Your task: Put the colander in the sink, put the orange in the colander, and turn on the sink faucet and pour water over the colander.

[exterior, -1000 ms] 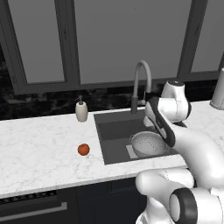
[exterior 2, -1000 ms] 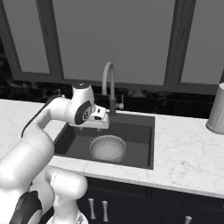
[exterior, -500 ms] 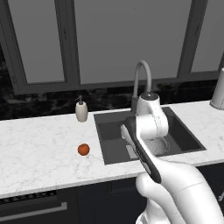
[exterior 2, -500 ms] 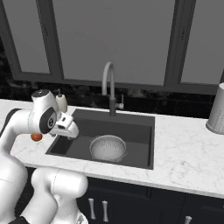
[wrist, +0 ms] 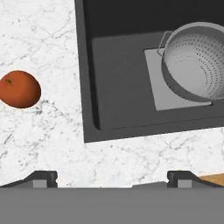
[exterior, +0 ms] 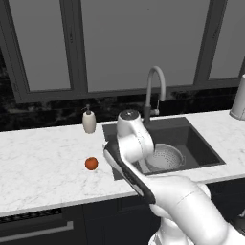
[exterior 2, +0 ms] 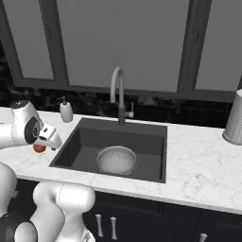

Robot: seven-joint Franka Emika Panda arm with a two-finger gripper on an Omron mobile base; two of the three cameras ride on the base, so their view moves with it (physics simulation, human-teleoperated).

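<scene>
White marble counter (exterior: pixel 43 167) under dark windows, dark sink (exterior 2: pixel 90 142) set into it. Claw (wrist: pixel 111 177) spread wide, holding nothing, touching nothing, over the counter strip in front of the sink's left corner. Colander (exterior 2: pixel 116 159) upright in the sink, mouth up, on the lighter floor patch. Orange (exterior: pixel 91 163) on the counter left of the sink, apart from the claw. Faucet (exterior 2: pixel 118 94) behind the basin. Arm bent, hand pointing down.

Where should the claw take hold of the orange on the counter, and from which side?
Grip the orange across its widest middle, coming straight down from above. It is round and sits alone on the flat counter, left of the sink, so nothing blocks open fingers either side.
</scene>
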